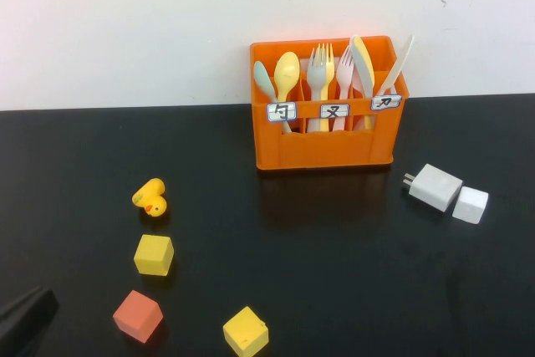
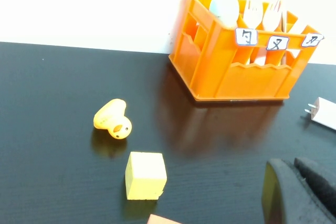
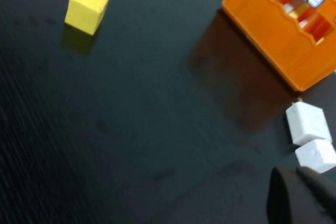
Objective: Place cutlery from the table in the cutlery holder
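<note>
The left tool (image 1: 25,311) sits low at the near left corner of the black counter (image 1: 334,290); it is clenched on nothing. The right tool (image 3: 302,195) shows only in its wrist view, near a white charger (image 1: 435,186) and white block (image 1: 470,205), equally clenched on nothing. Nearest lie a red cube (image 1: 138,316) and two yellow cubes (image 1: 154,254), then a yellow duck (image 1: 150,198). Farthest, well apart from both tools, the orange cutlery holder (image 1: 326,148) stands against the wall, a pale grey fork (image 1: 316,68) and knife (image 1: 396,64) upright inside among coloured cutlery. Its three white labels (image 1: 334,110) carry black characters.
</note>
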